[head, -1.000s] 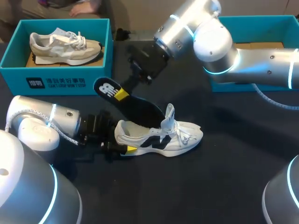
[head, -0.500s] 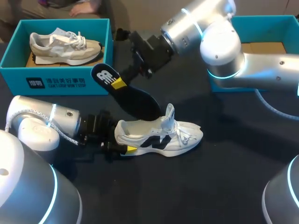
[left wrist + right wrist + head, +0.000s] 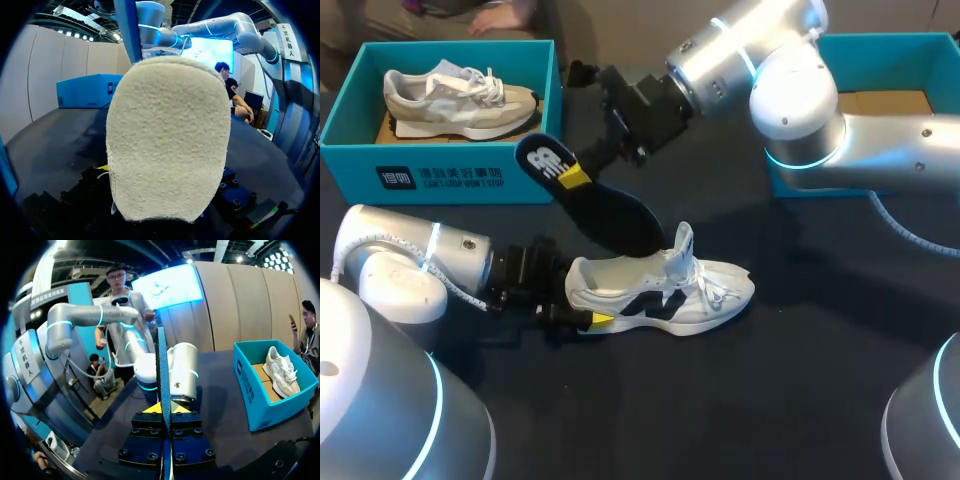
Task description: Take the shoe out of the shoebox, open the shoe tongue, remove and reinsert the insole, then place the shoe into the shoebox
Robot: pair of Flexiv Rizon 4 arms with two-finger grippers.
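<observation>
A white shoe point(image 3: 665, 290) with a black logo lies on its sole on the dark table, toe to the right, tongue up. My left gripper point(image 3: 584, 306) is at its heel, one yellow tip on the near side, and holds it. In the left wrist view the pale suede heel point(image 3: 167, 140) stands right ahead between the fingers. My right gripper point(image 3: 580, 177) is shut on the heel end of the black insole point(image 3: 605, 210). The insole slants down, its toe end at the shoe's opening. It shows edge-on point(image 3: 162, 365) between the right gripper's point(image 3: 163, 409) yellow tips.
A teal shoebox point(image 3: 440, 178) at the back left holds a beige shoe point(image 3: 460, 95); it also shows as the shoebox point(image 3: 265, 400) in the right wrist view. A second teal box point(image 3: 880, 45) stands at the back right, behind my right arm.
My right gripper has lifted the insole up and back to the left. The shoe and my left arm have stayed put.
</observation>
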